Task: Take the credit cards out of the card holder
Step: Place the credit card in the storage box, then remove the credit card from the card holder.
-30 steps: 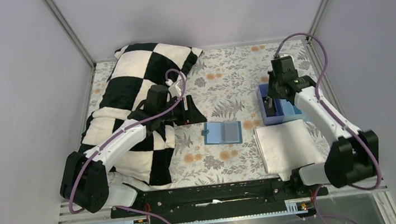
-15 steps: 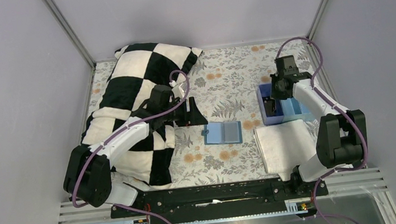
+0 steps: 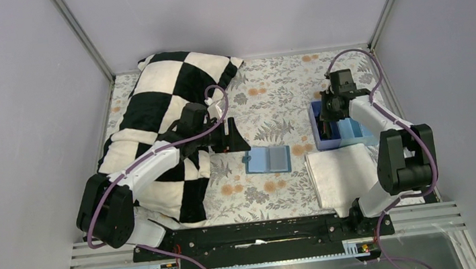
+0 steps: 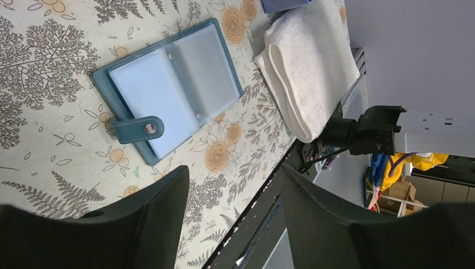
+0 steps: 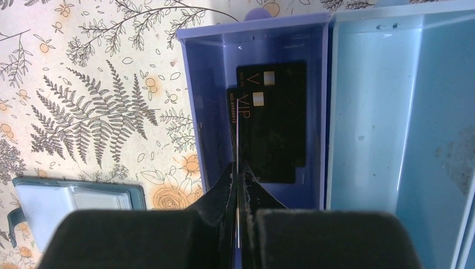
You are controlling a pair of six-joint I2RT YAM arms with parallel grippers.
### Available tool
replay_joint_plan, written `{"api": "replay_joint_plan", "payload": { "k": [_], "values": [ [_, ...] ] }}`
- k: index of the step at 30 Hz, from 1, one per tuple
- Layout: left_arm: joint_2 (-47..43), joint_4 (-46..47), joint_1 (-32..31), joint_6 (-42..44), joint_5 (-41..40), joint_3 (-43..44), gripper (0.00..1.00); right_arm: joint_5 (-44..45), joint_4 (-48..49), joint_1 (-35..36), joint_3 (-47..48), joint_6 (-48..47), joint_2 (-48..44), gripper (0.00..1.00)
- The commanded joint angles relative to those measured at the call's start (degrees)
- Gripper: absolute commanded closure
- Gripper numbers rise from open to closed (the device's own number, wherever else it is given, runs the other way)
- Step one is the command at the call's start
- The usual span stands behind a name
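Hanging over the tray (image 5: 196, 84) compartment where two credit cards (image 5: 277, 112) are lying, the right end effector (image 5: 239, 175) is clamping a credit card (image 5: 237, 129) edge-on, while the left end effector (image 4: 232, 174) is hovering, jaws apart, near the open card holder (image 4: 173, 84) on the worktop (image 3: 271, 97); likely next: lowering, then releasing.

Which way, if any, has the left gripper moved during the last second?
Yes, a little. In the top view the left gripper has shifted right, closer to the card holder, which lies where it was.
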Motion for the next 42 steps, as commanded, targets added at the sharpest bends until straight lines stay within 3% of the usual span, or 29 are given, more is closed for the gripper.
{"api": "replay_joint_plan", "payload": {
  "k": [1, 5, 10, 19, 22, 25, 30, 33, 42],
  "values": [
    [-1.74, 2.93, 0.18, -0.35, 1.17, -0.56, 0.35, -1.52, 2.30, -0.19, -0.22, -0.70, 0.73, 0.99],
    [-2.11, 2.41, 0.19, -0.16, 0.76, -0.63, 0.35, -1.37, 2.60, -0.19, -0.50, -0.82, 1.26, 0.94],
    [-2.03, 2.00, 0.14, -0.23, 0.80, -0.83, 0.35, 1.74, 1.25, -0.21, 0.04, -0.62, -0.45, 0.55],
    [-1.48, 1.82, -0.65, -0.71, -0.14, -0.16, 0.35, 5.98, -3.90, -0.27, 3.91, 0.20, -11.91, 0.56],
    [-0.35, 1.90, -2.50, -0.66, -1.14, 0.60, 0.35, 0.38, -5.30, -0.08, 3.86, 3.47, -14.73, 0.58],
    [1.98, 2.68, -5.39, -0.26, -3.06, 1.56, 0.34, -5.18, -2.85, 2.68, -1.13, 9.93, -18.02, 0.59],
    [6.23, 7.65, -7.83, -3.91, -4.25, 1.66, 0.35, -2.52, 1.74, 17.78, -9.79, 20.57, -20.69, 0.59],
    [8.87, 8.16, -8.06, -5.13, -6.08, 2.08, 0.35, -1.72, 6.20, 23.14, -15.58, 26.86, -20.92, 0.58],
    [15.84, 9.78, -7.99, -6.33, -8.74, 2.60, 0.35, -4.99, 16.43, 23.98, -24.71, 31.40, -16.95, 0.59]
  ]
}}
